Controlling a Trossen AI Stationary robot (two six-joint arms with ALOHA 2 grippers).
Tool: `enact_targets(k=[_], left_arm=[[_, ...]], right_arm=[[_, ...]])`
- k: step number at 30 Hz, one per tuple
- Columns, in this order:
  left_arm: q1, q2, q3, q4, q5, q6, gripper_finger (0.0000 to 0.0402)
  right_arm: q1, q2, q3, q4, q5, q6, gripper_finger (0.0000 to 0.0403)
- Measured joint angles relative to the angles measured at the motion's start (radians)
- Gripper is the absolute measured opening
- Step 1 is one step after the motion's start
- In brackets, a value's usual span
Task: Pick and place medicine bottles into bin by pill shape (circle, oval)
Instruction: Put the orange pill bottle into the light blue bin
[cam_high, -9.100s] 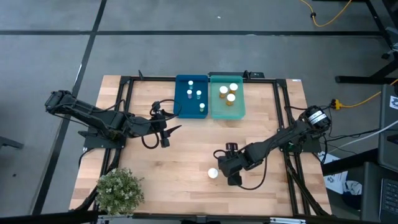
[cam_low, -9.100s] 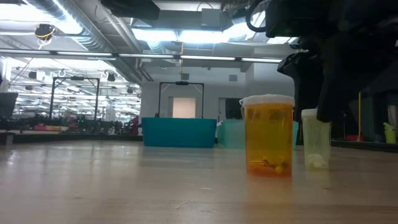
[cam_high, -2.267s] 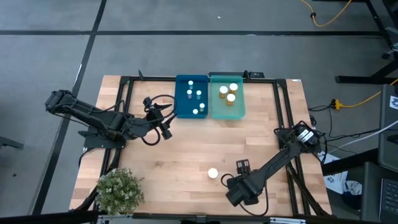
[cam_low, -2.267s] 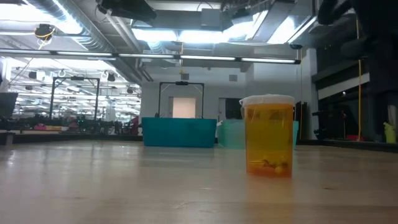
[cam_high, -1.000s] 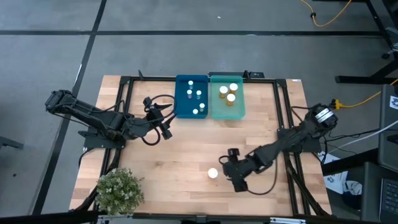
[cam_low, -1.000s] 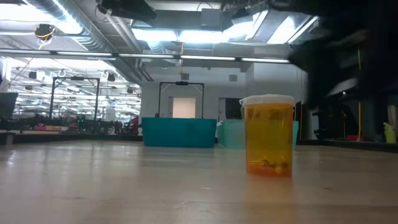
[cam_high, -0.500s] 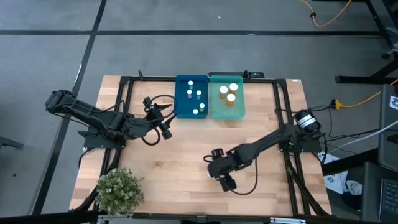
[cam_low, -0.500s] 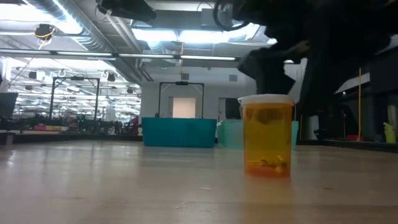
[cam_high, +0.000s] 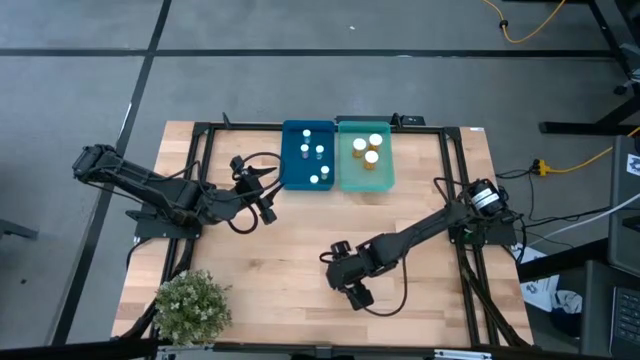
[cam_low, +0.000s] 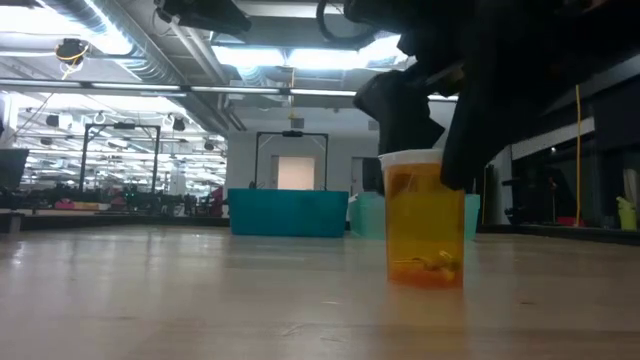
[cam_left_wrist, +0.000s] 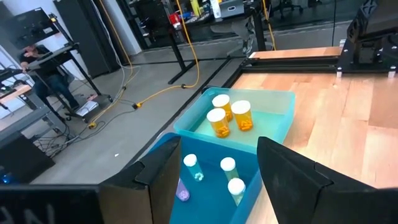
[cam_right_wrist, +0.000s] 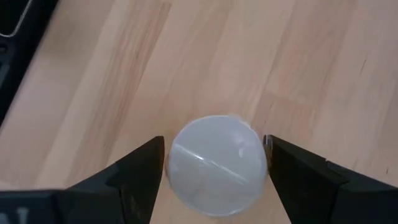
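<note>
An amber bottle with a white cap (cam_low: 425, 225) stands near the table's front middle. My right gripper (cam_high: 345, 277) is over it, and its two fingers stand astride the cap (cam_right_wrist: 214, 165); in the high view the gripper hides the bottle. My left gripper (cam_high: 255, 187) is open and empty, just left of the blue bin (cam_high: 290, 160), which holds slim bottles (cam_left_wrist: 227, 167). The teal bin (cam_high: 388, 165) beside it holds three amber bottles (cam_left_wrist: 230, 115). My right gripper straddles the bottle's white cap at its rim (cam_right_wrist: 261, 163), one finger on each side. The fingers (cam_low: 395, 115) come from above, pointing down. The bottle leans a little, and its base (cam_low: 425, 280) is at the table top.
A potted plant (cam_high: 190, 305) stands at the front left corner. A black frame (cam_high: 200, 200) runs around the wooden table top. Bare wood lies between the bins and the right gripper.
My right gripper has gone toward the table's left edge and over the amber bottle, so that its fingers now stand at the cap. The bottle has shifted slightly and tipped a little from upright.
</note>
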Motion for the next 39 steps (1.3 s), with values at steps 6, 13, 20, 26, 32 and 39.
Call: enact_targets(k=[6,13,20,26,32,39], left_arm=[[0.000,0.000,0.000,0.000,0.000,0.000,0.0202],[0.000,0.000,0.000,0.000,0.000,0.000,0.0202],[0.000,0.000,0.000,0.000,0.000,0.000,0.0202],[0.000,0.000,0.000,0.000,0.000,0.000,0.0202],[0.000,0.000,0.000,-0.001,0.000,0.000,0.0202],[0.000,0.000,0.000,0.000,0.000,-0.001,0.0202]], right_arm=[[-0.001,0.000,0.002,0.000,0.001,0.000,0.0275],[-0.002,0.000,0.002,-0.006,0.002,-0.002,0.0244],[-0.002,-0.011,0.003,-0.063,-0.002,-0.078,0.0210],[-0.041,-0.108,0.025,-0.237,0.097,-0.156,0.0214],[-0.132,-0.272,0.054,-0.383,0.361,-0.175,0.0212],[-0.396,-0.460,0.034,-0.327,0.486,-0.151,0.0214]])
